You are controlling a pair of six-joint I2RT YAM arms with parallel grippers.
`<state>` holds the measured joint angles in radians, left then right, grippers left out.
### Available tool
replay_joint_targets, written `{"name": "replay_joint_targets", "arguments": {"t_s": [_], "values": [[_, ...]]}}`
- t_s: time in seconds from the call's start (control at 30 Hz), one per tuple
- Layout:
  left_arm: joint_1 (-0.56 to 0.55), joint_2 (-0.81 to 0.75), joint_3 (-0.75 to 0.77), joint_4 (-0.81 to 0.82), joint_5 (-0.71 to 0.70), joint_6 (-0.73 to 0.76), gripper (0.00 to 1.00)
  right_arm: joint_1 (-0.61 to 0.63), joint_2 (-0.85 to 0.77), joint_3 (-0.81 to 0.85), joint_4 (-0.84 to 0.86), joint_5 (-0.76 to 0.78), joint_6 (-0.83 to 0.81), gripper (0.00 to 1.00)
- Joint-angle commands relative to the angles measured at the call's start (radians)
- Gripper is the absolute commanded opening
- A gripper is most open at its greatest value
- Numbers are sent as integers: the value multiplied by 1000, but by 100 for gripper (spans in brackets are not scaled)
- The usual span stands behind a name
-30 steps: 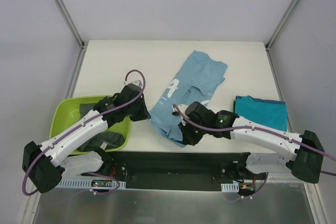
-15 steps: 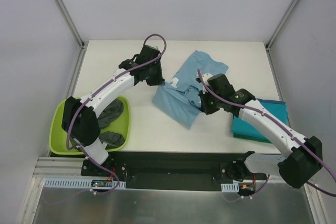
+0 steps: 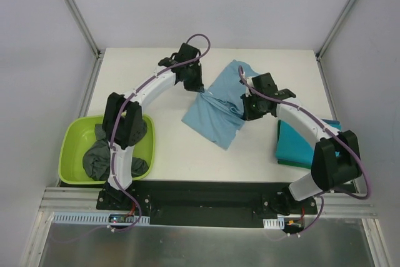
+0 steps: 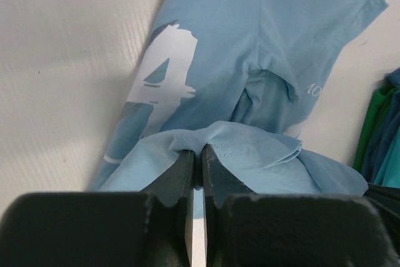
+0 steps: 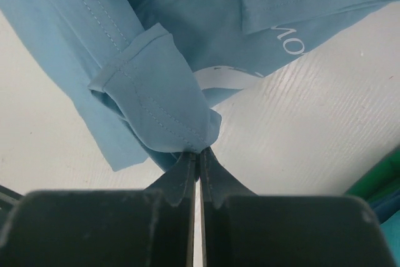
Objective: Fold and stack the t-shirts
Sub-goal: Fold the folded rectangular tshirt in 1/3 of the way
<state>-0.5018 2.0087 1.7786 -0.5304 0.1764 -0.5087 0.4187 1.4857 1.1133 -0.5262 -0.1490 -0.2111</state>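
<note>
on the table point(image 3: 144, 73), centre right: the light blue t-shirt point(image 3: 212, 114) lies partly doubled over. my left gripper point(image 4: 199, 154) is clamped on a bunched edge at its far-left side. my right gripper point(image 5: 198, 154) is pinched on a stitched hem point(image 5: 156, 92) at its right side. both pairs of jaws are almost touching, with cloth between.

progress (my judgement): the teal t-shirt point(image 3: 309, 145) sits as a flat rectangle at the table's right edge, so it reads as folded. the light blue one is mid-fold, not yet a neat rectangle and not on the teal one. the dark grey shirts point(image 3: 103, 154) lie crumpled in the lime-green tub point(image 3: 72, 132) at near left; i cannot tell how many. tally: at least two done (green shows under the teal), one in hand, the grey ones and the rest of the stacking left.

views compared: the top camera gives the whole layout (tub, teal shirt, both arms reaching in), but the wrists hide my fingertips. the left wrist camera shows the grip itself. it also shows a white "4" print point(image 4: 164, 73) beyond my fingers, which i cannot make out from above. the right wrist camera shows the hem curled into a loop at my fingers, small white lettering point(image 5: 290, 39), and a sliver of teal at its lower right corner.
</note>
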Motion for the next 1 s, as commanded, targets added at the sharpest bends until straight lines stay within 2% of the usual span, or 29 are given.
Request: {"name": "replay_joint_targets", "arguments": {"t_s": [0.0,0.33,0.4,0.43,0.5,0.53,0.57,0.6,0.67,0.7,0.77,0.9,0.97], "values": [[25,82,87,4,63,52,0,-27,62,60,29,-26,-19,0],[63,225,176,6,130,33,5,-93,231,126,83,-32,-8,3],[69,236,189,6,146,35,19,-103,266,151,83,-14,-10,6],[72,239,194,6,156,33,31,-110,274,164,81,-3,-7,12],[75,236,206,4,175,41,45,-121,280,189,77,22,-4,32],[77,225,206,6,181,39,58,-127,272,200,74,40,1,48],[77,216,208,6,183,41,73,-129,262,204,74,54,3,56],[77,197,205,6,178,39,83,-132,248,209,74,66,4,61],[77,158,188,6,166,42,99,-130,213,215,74,97,9,85],[77,133,165,6,157,39,99,-130,194,212,72,103,9,99],[78,70,84,9,140,39,99,-130,160,206,57,88,19,100],[78,-65,-105,23,57,21,99,-107,88,131,91,-168,7,100],[83,-134,-207,36,23,9,99,-54,73,97,97,-248,-19,100]]}}
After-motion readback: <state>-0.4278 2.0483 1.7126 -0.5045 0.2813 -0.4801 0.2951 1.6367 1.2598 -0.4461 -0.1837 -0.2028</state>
